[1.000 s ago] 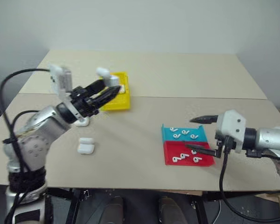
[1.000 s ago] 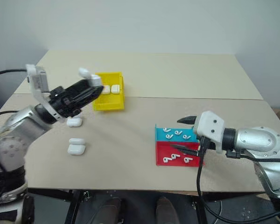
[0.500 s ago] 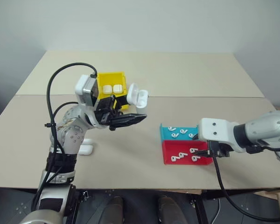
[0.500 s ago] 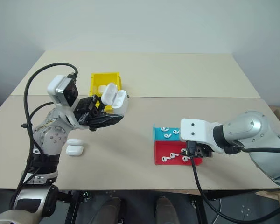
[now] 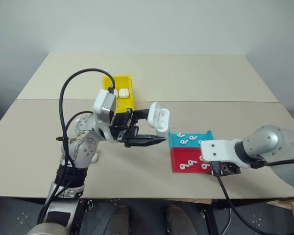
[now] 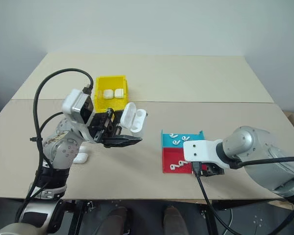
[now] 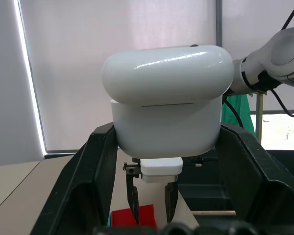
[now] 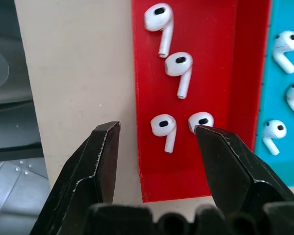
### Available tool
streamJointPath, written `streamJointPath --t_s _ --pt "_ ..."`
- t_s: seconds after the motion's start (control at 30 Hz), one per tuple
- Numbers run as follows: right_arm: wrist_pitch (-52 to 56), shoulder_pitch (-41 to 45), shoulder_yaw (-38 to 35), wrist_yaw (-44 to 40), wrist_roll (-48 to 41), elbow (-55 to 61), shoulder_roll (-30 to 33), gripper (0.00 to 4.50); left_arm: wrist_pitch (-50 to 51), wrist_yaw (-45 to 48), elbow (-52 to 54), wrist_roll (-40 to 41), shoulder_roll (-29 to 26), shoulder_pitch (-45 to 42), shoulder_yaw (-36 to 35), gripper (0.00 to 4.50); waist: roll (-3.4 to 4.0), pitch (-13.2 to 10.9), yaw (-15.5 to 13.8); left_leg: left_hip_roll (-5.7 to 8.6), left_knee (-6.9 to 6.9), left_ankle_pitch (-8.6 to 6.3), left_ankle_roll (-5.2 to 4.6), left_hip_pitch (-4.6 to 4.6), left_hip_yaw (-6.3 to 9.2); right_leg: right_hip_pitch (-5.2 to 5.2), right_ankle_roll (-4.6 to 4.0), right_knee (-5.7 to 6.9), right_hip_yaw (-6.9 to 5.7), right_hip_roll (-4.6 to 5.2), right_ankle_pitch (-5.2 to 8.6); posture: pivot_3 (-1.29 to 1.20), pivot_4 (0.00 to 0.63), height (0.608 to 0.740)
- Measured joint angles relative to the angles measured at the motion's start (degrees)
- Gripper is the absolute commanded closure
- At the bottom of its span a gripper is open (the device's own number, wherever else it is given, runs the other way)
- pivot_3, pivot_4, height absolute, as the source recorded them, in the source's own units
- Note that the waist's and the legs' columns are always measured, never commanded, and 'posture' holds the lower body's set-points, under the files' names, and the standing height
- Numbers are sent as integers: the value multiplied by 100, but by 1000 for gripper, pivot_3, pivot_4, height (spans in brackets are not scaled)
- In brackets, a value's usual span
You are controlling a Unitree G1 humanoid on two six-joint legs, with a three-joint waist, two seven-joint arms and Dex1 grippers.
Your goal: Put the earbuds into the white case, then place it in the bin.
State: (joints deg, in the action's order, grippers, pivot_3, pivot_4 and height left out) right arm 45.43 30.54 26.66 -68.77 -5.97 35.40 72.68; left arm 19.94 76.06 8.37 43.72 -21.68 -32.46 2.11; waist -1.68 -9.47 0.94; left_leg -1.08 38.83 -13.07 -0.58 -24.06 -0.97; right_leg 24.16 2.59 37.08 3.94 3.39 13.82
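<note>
My left gripper [image 5: 153, 128] is shut on the white case [image 5: 158, 117] and holds it above the table, just left of the tray, with its lid flipped open. The left wrist view shows the case [image 7: 166, 110] clamped between both black fingers [image 7: 95, 181]. Several earbuds [image 8: 180, 66] lie in the tray's red half [image 8: 210, 58], and more lie in its blue half [image 8: 264, 73]. My right gripper [image 8: 157, 129] points down over the red half's near edge. It is open, with one earbud [image 8: 162, 126] below the gap. The yellow bin [image 5: 123, 98] stands behind my left arm.
Two white cases [image 6: 113, 93] lie inside the bin. Another white case [image 6: 80, 157] rests on the table by my left arm. The tray [image 5: 182, 155] lies near the table's front edge, at the right. A seam crosses the tabletop behind the tray.
My left arm swung right from the bin toward the tray, carrying the case. My right gripper tipped downward, sank over the red half and narrowed its opening.
</note>
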Motion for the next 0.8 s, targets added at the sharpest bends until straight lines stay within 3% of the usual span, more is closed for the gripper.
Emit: streamJointPath --t_s 0.8 --pt "-556 -141 374 -461 960 -937 -760 1587 155 -794 585 -21 -52 383 -19 1761 3 2 -18 3 1 0 0 0 15 -4 0 -1 -3 2 0 0 150 740"
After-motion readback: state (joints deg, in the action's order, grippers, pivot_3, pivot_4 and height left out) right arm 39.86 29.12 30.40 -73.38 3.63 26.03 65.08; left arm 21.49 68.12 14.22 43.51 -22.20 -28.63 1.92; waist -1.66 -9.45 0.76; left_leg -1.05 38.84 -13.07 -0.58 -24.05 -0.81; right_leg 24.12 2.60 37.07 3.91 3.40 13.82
